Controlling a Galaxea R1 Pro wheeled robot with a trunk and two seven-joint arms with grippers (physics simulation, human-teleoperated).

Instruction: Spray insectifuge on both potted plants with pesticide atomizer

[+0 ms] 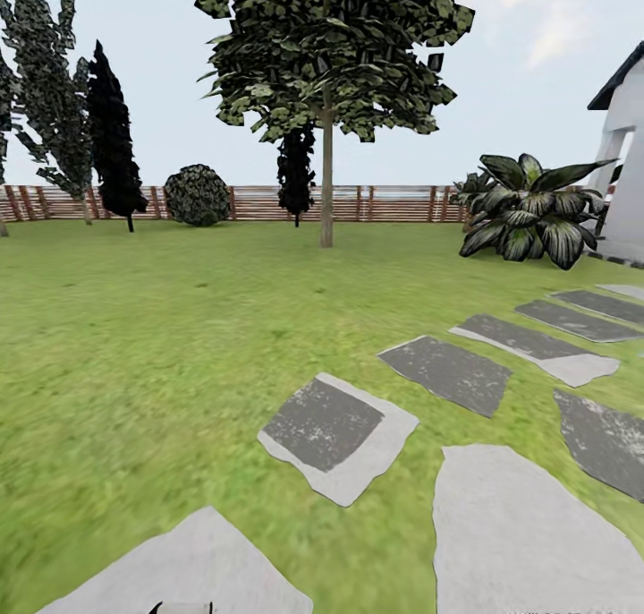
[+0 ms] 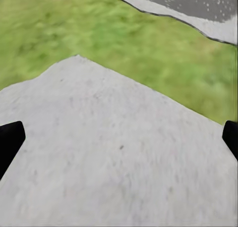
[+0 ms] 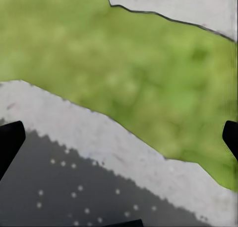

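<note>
Left tool (image 2: pixel 119 137): two dark fingertips wide apart at the frame edges, nothing between them, over a pale stepping stone (image 2: pixel 114 152). Right tool (image 3: pixel 119 137): same wide spread, empty, above a dark-centred slab (image 3: pixel 74 187) with a pale rim, grass (image 3: pixel 148 63) beyond.

Head view: lawn (image 1: pixel 134 345) ahead; about eight stepping stones, with a run of them (image 1: pixel 335 435) curving off toward 2 o'clock. One broadleaf tree (image 1: pixel 326 77) at 12, one round bush (image 1: pixel 197 195) at 11, one big striped-leaf potted plant at 2, slat fence (image 1: pixel 259 202) behind.

Progress, by my reading: nothing done. Pesticide atomizer is out of sight, both potted plants are in view at 2; robot looks in transit, search and pickup ahead.
</note>
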